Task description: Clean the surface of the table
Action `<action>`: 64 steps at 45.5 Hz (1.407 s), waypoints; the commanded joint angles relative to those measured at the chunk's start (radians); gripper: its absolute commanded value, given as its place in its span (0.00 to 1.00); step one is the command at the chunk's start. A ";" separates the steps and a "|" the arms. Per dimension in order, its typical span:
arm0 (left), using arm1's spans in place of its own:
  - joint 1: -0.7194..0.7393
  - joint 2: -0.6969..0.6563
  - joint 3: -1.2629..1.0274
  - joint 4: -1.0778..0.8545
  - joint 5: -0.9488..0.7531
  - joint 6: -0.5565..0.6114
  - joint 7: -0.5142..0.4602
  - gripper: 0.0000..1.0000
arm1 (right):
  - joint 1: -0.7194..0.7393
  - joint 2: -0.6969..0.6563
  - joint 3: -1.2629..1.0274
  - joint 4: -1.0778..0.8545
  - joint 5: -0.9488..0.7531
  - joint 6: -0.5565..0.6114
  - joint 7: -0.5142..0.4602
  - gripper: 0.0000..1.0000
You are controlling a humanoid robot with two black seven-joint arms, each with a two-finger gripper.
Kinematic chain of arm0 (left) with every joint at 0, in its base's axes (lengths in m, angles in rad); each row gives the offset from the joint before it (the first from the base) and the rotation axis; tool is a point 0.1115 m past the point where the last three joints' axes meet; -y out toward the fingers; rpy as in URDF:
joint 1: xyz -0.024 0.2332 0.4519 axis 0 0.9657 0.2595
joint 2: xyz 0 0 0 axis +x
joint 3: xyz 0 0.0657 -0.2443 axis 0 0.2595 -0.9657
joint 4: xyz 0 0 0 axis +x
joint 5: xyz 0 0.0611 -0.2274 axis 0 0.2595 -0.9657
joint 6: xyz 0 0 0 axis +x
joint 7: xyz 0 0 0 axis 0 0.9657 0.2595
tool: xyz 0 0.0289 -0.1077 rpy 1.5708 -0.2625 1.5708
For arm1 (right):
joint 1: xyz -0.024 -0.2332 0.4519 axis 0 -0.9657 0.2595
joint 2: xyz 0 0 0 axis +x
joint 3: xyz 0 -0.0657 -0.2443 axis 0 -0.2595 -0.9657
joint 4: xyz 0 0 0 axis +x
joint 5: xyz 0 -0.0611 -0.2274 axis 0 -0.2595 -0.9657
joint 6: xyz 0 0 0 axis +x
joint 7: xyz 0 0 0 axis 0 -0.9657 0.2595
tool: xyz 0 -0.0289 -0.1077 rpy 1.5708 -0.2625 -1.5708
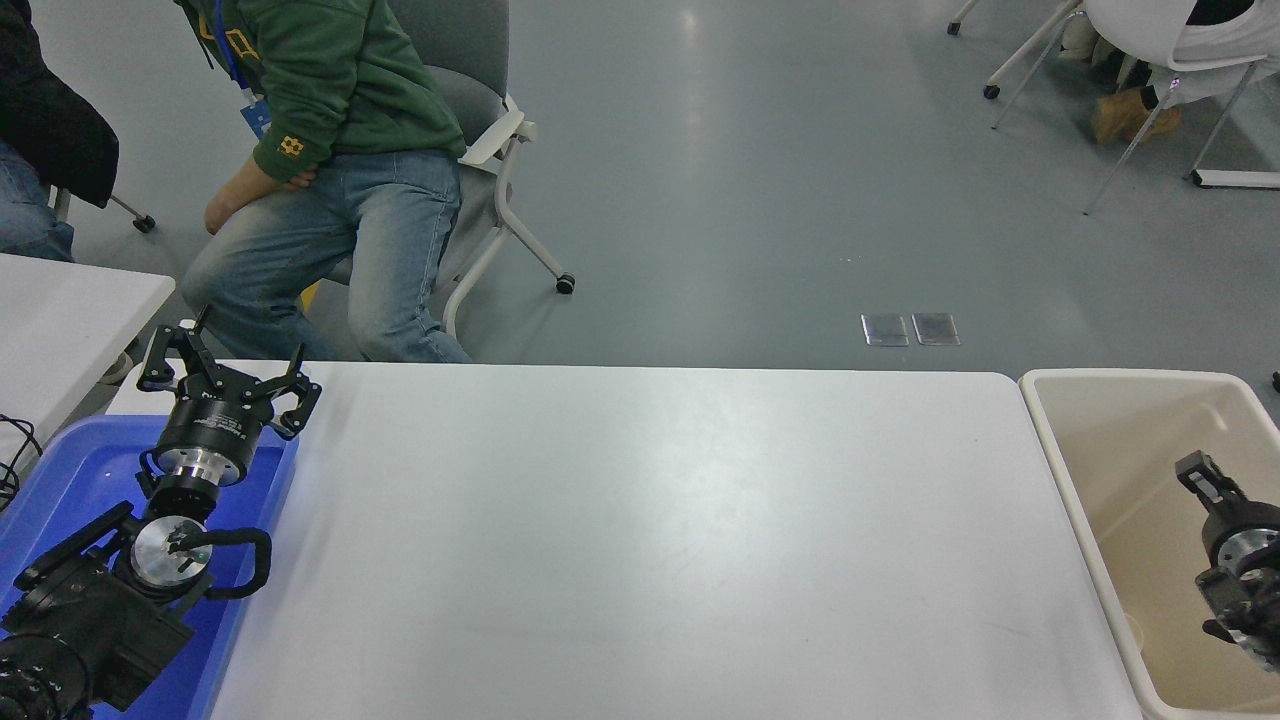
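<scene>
The table surface (640,540) is a wide white top with rounded corners, and nothing lies on it. My right gripper (1200,474) is off the table's right end, above the beige bin (1045,430). I see nothing in it, and it is too small and edge-on to tell whether it is open or shut. No paper shows in the bin. My left gripper (226,362) is open and empty, parked above the blue tray (70,470) at the lower left.
A person in a green hoodie and jeans (330,200) sits on a chair (480,130) at the far left side. A smaller grey-white table (60,310) stands at the left. More chairs (1150,60) stand at the back right.
</scene>
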 commanded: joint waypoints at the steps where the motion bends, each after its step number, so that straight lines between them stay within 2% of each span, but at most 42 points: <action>1: 0.000 0.000 0.000 0.000 0.000 0.000 0.000 1.00 | 0.003 -0.013 0.045 -0.001 0.001 0.000 -0.004 0.86; 9: 0.000 0.000 0.000 0.000 0.000 0.000 0.000 1.00 | 0.017 -0.039 0.092 0.010 0.004 0.011 -0.005 0.87; 18: 0.000 0.000 0.000 0.000 0.000 0.000 0.000 1.00 | 0.034 -0.099 0.282 0.089 0.003 0.021 -0.004 0.88; 26: 0.000 0.000 0.000 -0.001 0.000 0.000 0.000 1.00 | 0.060 -0.175 0.497 0.302 -0.002 0.020 0.002 0.89; 29: 0.000 0.000 0.000 -0.001 0.000 0.000 0.000 1.00 | 0.052 -0.206 0.595 0.379 -0.002 0.018 0.004 0.97; 34: 0.000 0.000 0.000 -0.001 0.000 0.000 0.000 1.00 | 0.045 -0.226 0.718 0.468 -0.002 0.020 0.005 0.98; 50: 0.000 0.000 0.000 0.000 0.000 0.000 0.000 1.00 | 0.017 -0.244 0.787 0.720 -0.004 0.021 0.005 0.98; 54: 0.000 0.000 0.000 0.000 0.000 0.000 0.000 1.00 | 0.011 -0.238 0.867 0.770 -0.002 0.060 0.005 0.98; 64: 0.000 0.000 0.000 -0.001 0.000 0.000 0.000 1.00 | -0.047 -0.231 1.010 0.863 0.004 0.256 0.005 0.98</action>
